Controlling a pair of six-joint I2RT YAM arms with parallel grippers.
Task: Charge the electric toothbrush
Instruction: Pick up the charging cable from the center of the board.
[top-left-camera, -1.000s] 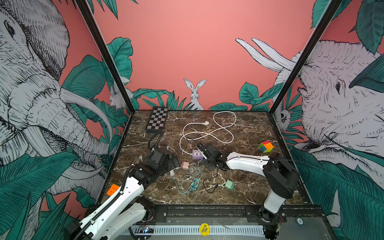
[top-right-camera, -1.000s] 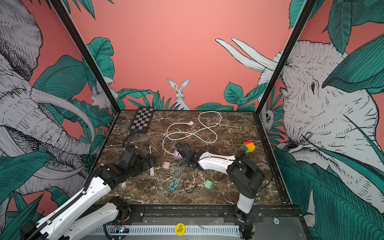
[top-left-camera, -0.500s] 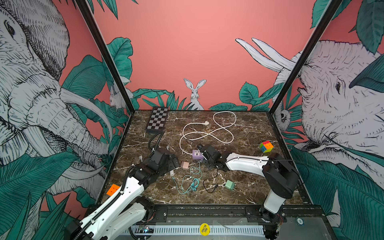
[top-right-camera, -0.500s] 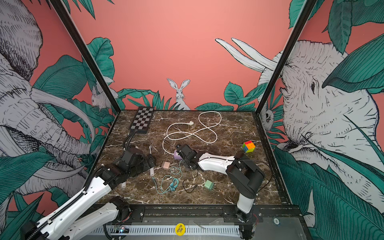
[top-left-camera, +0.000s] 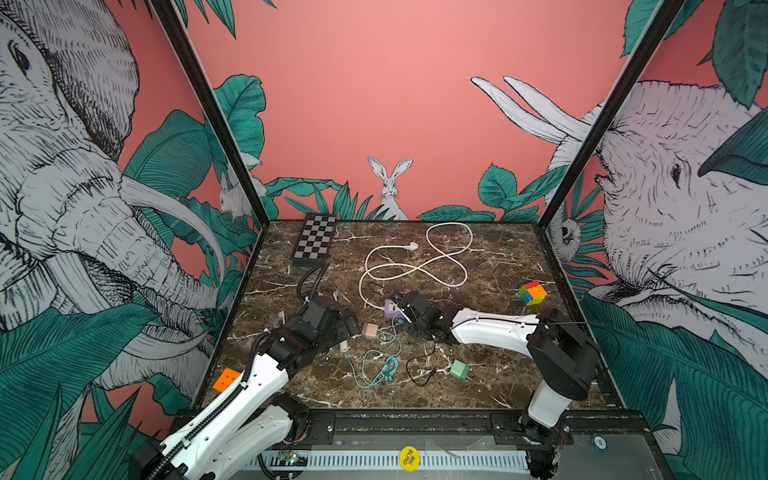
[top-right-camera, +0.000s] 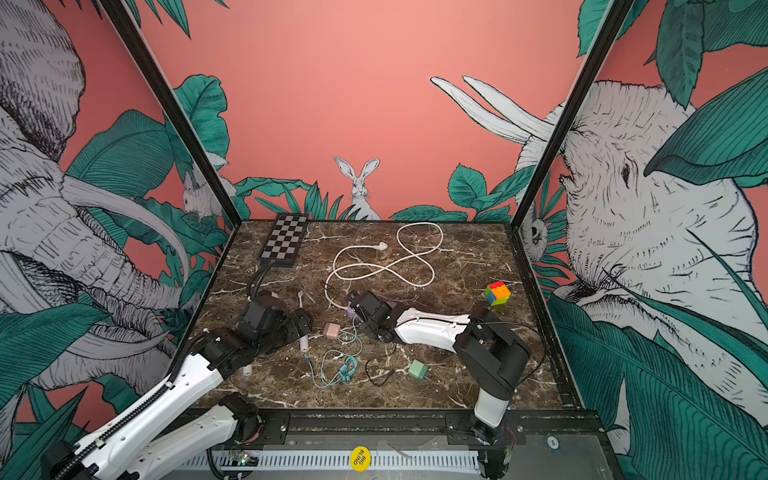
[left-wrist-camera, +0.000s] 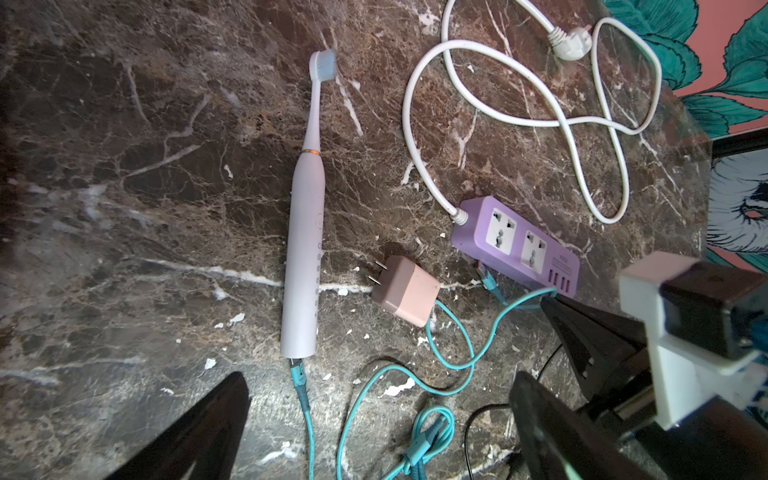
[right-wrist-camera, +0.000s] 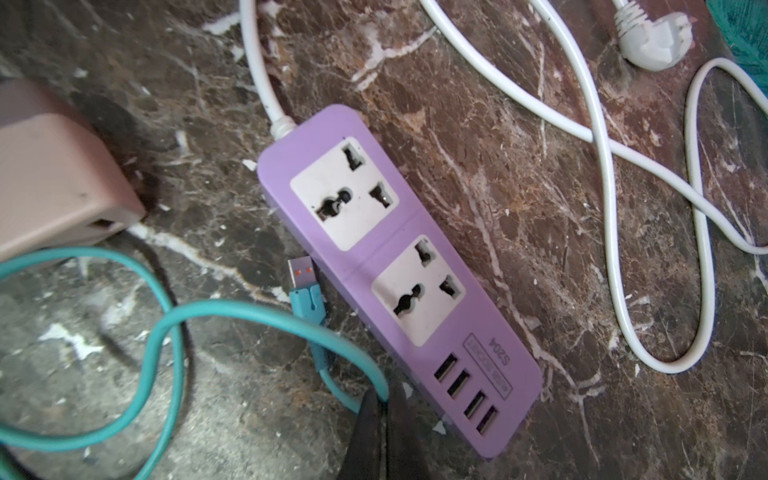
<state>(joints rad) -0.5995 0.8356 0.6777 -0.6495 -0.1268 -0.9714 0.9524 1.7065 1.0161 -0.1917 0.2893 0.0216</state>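
Marble surface (right-wrist-camera: 540, 166). The right claw (right-wrist-camera: 384, 419) is pinched shut on the teal cable (right-wrist-camera: 174, 332), short of its loose USB plug (right-wrist-camera: 301, 272), purple power strip (right-wrist-camera: 486, 324) alongside. Gripped there, the plug may twist and miss a port. The left claw (left-wrist-camera: 378, 378) gapes empty, toothbrush (left-wrist-camera: 305, 249) just ahead.

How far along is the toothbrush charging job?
Done: teal cable sits in the toothbrush base. In hand: right end effector shut on that cable near its loose USB plug. Remaining: seat it in the purple power strip, whose white wall plug lies loose too.
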